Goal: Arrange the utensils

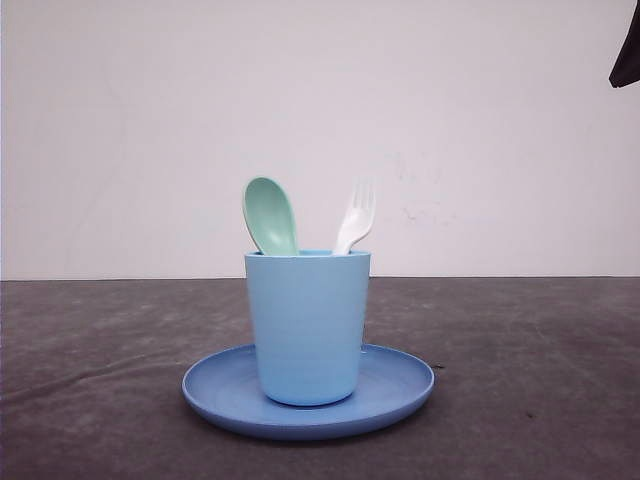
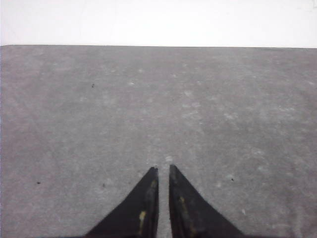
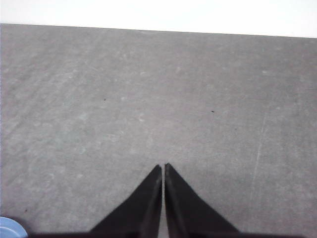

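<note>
The mint-green spoon (image 1: pixel 269 214) and white fork (image 1: pixel 356 218) stand handle-down in the blue cup (image 1: pixel 307 325), which sits centred on the blue plate (image 1: pixel 400 385) so everything stays gathered. With nothing to hold, the left gripper (image 2: pixel 163 171) and right gripper (image 3: pixel 163 168) hang over bare counter (image 1: pixel 540 350), jaws clenched and empty; the tidying looks complete.

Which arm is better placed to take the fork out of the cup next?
Probably the right. The fork leans at the cup's right side, and the plate's rim shows beside the right gripper. The left gripper sees bare table.
</note>
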Controlling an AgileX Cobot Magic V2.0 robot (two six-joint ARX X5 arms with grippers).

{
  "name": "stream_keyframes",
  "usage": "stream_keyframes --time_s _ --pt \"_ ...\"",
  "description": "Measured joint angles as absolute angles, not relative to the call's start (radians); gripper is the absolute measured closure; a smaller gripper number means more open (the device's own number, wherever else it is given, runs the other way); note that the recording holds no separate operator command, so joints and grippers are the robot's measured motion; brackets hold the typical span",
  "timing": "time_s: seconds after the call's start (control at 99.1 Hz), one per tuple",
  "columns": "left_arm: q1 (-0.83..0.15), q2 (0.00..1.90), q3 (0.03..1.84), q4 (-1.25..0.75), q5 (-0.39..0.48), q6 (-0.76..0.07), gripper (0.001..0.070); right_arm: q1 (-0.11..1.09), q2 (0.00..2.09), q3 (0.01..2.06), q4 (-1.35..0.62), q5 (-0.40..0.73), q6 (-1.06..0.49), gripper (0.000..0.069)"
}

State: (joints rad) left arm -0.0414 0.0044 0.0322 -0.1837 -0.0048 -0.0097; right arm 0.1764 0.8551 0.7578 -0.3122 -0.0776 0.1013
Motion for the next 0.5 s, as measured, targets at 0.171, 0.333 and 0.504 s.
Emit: stream_keyframes --time_s 0.171,0.333,0.504 --pt "-0.041 0.004 0.032 -0.184 -0.005 -0.009 0.0697 0.176 0.855 0.758 -0.286 -0.077 0.101 0.0684" --pt "-0.041 0.004 0.032 -0.184 -0.005 -0.007 0.0697 0.176 0.855 0.758 -0.273 -0.078 0.101 0.0684" --pt "-0.041 0.004 0.032 -0.184 -0.005 -0.007 0.0697 0.166 0.845 0.756 -0.273 -0.067 0.089 0.0684"
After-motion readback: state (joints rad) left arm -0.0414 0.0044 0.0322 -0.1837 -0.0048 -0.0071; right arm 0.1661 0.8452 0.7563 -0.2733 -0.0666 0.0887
